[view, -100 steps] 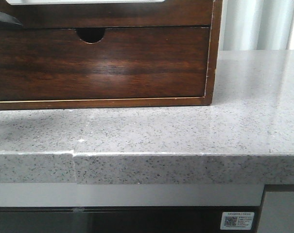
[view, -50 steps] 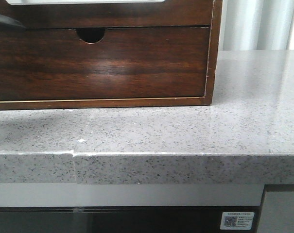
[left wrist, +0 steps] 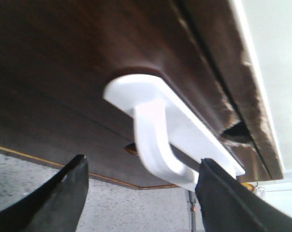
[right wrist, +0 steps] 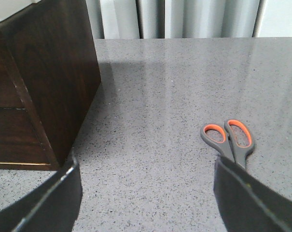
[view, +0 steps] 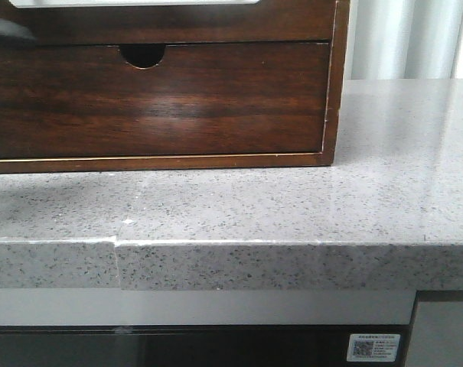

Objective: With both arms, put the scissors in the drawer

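Here, left fingers [left wrist: 141, 193] spread wide either side of the white handle [left wrist: 158, 140] on the drawer [left wrist: 63, 72], not yet pinching it. Right fingers [right wrist: 146, 193] likewise spread and empty, low over the bench [right wrist: 160, 121], with the scissors [right wrist: 231, 141] lying flat just ahead, orange loops away from the fingers. Probably a misgrip to fear: closing off-centre on the slick curved handle, then slipping free on the pull. Could also drag the whole cabinet along the bench instead of opening the drawer. Flat scissors on polished stone likely to skid from a shallow pinch.
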You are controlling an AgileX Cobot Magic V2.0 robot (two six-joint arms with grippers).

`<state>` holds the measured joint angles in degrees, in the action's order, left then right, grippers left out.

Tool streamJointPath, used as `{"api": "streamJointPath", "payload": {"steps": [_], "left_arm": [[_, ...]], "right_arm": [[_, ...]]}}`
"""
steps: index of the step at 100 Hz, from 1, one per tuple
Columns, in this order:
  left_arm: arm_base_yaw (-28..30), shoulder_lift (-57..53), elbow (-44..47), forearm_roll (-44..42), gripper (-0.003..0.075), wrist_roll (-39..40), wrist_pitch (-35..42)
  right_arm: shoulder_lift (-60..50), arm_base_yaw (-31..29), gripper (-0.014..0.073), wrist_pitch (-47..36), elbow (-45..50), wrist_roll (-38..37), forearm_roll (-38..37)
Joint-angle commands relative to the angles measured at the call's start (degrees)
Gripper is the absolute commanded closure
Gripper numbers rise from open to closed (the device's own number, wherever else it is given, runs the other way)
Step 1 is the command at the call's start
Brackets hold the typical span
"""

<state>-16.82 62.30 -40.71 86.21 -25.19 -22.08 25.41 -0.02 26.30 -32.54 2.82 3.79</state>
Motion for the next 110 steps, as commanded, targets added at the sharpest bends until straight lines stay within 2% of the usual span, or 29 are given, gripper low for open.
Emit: {"api": "streamJointPath", "payload": {"steps": [1, 19, 47, 60, 81, 110], "left_arm": [[1.97, -0.92, -1.08, 0.47, 0.0281, -0.24, -3.27], [5.98, -0.92, -1.05, 1.33, 0.0281, -0.81, -9.74], [11.76, 1.71, -0.95, 12.83, 0.0281, -13.6, -24.53], [12.56, 3.49, -0.95, 13.56, 0.0281, -14.69, -25.73], [12.56, 6.81, -1.21, 20.83, 0.0281, -21.66, -29.43], [12.56, 9.73, -2.14, 20.83, 0.0288, -21.77, -29.78]], "right_arm": [[0.76, -0.35, 0.0084, -4.44, -2.07, 0.07, 0.21], [0.76, -0.35, 0.0084, -4.44, -2.07, 0.07, 0.21], [0.76, -0.35, 0.0084, -4.44, -2.07, 0.07, 0.21], [0.76, -0.35, 0.0084, -4.44, -2.07, 0.07, 0.21], [0.76, -0.35, 0.0084, -4.44, -2.07, 0.07, 0.21], [0.76, -0.35, 0.0084, -4.44, -2.07, 0.07, 0.21]]}}
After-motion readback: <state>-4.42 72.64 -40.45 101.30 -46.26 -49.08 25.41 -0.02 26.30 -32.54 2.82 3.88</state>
